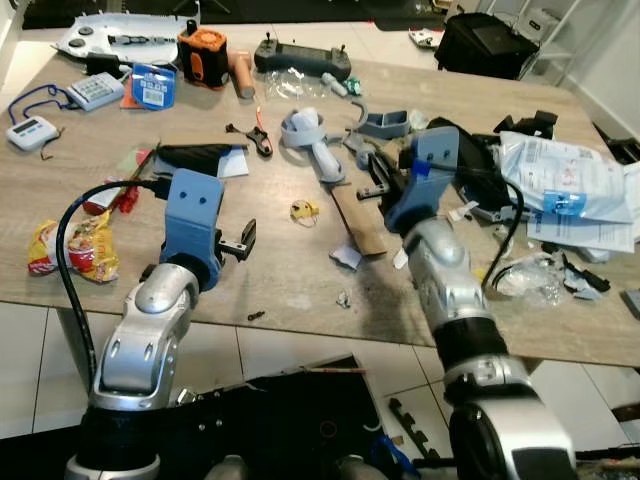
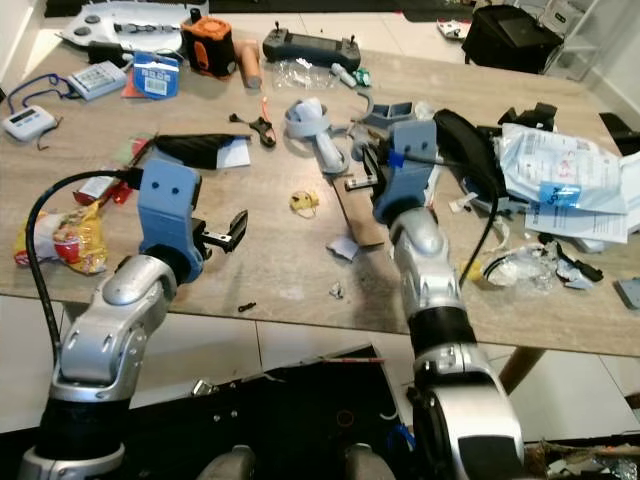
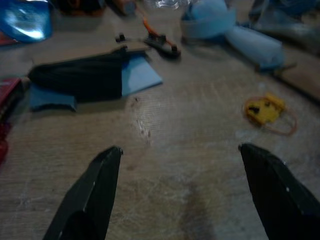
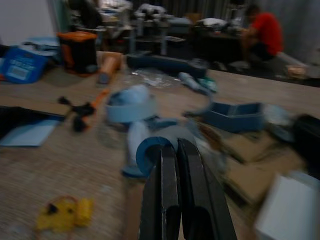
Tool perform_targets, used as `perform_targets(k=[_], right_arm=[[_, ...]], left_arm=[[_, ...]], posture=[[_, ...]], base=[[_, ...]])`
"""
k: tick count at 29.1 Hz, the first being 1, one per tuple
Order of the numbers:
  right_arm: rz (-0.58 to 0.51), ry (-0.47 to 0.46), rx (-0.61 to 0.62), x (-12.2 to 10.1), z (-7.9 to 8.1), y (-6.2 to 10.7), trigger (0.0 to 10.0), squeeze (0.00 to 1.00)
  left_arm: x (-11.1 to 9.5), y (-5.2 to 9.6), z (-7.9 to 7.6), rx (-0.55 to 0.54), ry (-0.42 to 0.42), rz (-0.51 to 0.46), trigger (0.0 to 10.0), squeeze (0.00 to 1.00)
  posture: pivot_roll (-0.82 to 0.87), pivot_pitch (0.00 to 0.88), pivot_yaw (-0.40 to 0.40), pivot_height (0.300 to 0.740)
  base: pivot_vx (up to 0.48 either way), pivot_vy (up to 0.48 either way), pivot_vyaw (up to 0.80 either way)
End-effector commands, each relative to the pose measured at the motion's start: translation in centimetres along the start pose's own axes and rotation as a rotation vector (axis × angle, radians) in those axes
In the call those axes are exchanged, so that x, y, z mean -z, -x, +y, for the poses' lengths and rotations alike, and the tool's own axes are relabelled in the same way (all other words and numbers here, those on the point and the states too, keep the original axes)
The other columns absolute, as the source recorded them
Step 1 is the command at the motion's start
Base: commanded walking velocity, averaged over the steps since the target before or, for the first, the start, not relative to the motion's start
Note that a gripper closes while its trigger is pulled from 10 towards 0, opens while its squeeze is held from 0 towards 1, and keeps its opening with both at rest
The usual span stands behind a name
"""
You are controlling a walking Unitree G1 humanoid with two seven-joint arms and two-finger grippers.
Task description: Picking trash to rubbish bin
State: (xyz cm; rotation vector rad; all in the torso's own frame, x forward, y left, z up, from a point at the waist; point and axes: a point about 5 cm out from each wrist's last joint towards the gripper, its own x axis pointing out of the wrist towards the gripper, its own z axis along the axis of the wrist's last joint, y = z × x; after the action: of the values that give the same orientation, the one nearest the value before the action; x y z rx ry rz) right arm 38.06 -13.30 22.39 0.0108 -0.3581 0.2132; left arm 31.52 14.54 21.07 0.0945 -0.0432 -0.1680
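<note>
Above the cluttered table (image 1: 300,285), the left end effector (image 3: 185,190) gapes wide, the right end effector (image 4: 177,200) pressed together.

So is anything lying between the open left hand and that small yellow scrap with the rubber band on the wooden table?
Nothing visible blocks it. The left hand hovers open over bare wood, and the small yellow scrap with a rubber band lies ahead, beside its line of reach, with bare wooden table between. The black pouch on blue paper sits off to the other side.

Yellow-red snack wrapper (image 1: 72,250); yellow tag (image 1: 304,210); pale blue handle (image 1: 318,146); light wood-grain table (image 1: 280,270)
</note>
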Motion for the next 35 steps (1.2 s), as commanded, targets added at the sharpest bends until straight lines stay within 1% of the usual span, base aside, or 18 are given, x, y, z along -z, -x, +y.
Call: perform_targets(k=[1, 2, 4, 6, 7, 8, 10, 12, 13, 15, 22, 26, 35], right_arm=[[-0.001, 0.000, 0.054, 0.4, -0.5, 0.9, 10.0, 0.00], [0.000, 0.001, 0.070, 0.5, -0.4, 1.3, 10.0, 0.00], [-0.008, 0.031, 0.080, 0.5, -0.1, 2.1, 10.0, 0.00], [-0.026, 0.034, 0.098, 0.3, 0.1, 2.7, 10.0, 0.00], [-0.026, 0.034, 0.098, 0.3, 0.1, 2.7, 10.0, 0.00], [-0.056, 0.063, 0.112, 0.0, 0.3, 3.6, 10.0, 0.00], [-0.062, 0.074, 0.115, -0.1, 0.4, 3.9, 10.0, 0.00], [-0.052, 0.072, 0.133, 0.1, 0.4, 4.4, 10.0, 0.00], [-0.052, 0.072, 0.133, 0.1, 0.4, 4.4, 10.0, 0.00], [-0.033, 0.043, 0.134, 0.4, 0.6, 4.9, 10.0, 0.00], [-0.016, 0.039, 0.143, 0.4, 0.7, 5.2, 10.0, 0.00], [0.001, 0.042, 0.146, 0.4, 0.9, 5.3, 10.0, 0.00], [0.022, 0.033, 0.150, 0.3, 1.0, 5.4, 10.0, 0.00]], left_arm=[[0.2, 0.0, -0.5, -0.019, 0.001, -0.006, 10.0, 0.00], [0.2, 0.0, -0.6, -0.029, -0.002, -0.009, 10.0, 0.00], [0.4, -0.2, -0.7, -0.047, 0.021, 0.000, 10.0, 0.00], [0.5, -0.2, -0.8, -0.057, 0.044, 0.000, 10.0, 0.00], [0.5, -0.2, -0.8, -0.057, 0.044, 0.000, 10.0, 0.00], [0.6, -0.1, -1.3, -0.051, 0.033, 0.001, 10.0, 0.00], [0.7, 0.0, -1.5, -0.045, 0.028, 0.001, 10.0, 0.00], [0.6, 0.1, -2.1, -0.010, 0.005, -0.013, 10.0, 0.00], [0.6, 0.1, -2.1, -0.010, 0.005, -0.013, 10.0, 0.00], [0.6, 0.0, -2.5, -0.003, 0.002, -0.013, 10.0, 0.00], [0.3, -0.2, -2.7, 0.001, 0.007, -0.021, 10.0, 0.00], [0.4, -0.2, -2.4, -0.007, 0.003, -0.011, 10.0, 0.00], [0.4, -0.1, -2.0, -0.006, -0.017, -0.005, 10.0, 0.00]], posture=[[0.15, 0.133, -0.083, 0.740], [0.15, 0.133, -0.083, 0.740], [0.14, 0.128, -0.080, 0.740], [0.14, 0.129, -0.075, 0.740], [0.14, 0.129, -0.075, 0.740], [0.13, 0.124, -0.057, 0.740], [0.13, 0.124, -0.057, 0.740], [0.13, 0.121, -0.050, 0.740], [0.13, 0.121, -0.050, 0.740], [0.13, 0.124, -0.035, 0.740], [0.13, 0.130, -0.039, 0.740], [0.13, 0.150, -0.043, 0.740], [0.14, 0.153, -0.044, 0.740]], base=[[0.000, 0.000, 0.00], [0.000, 0.000, 0.00], [0.000, 0.000, 0.00], [0.000, 0.000, 0.00], [0.000, 0.000, 0.00], [0.000, 0.000, 0.00], [0.000, 0.000, 0.00], [0.000, 0.000, 0.00], [0.000, 0.000, 0.00], [0.000, 0.000, -0.38], [0.000, 0.000, -0.79], [0.000, 0.000, -0.80], [0.000, 0.000, -0.80]])
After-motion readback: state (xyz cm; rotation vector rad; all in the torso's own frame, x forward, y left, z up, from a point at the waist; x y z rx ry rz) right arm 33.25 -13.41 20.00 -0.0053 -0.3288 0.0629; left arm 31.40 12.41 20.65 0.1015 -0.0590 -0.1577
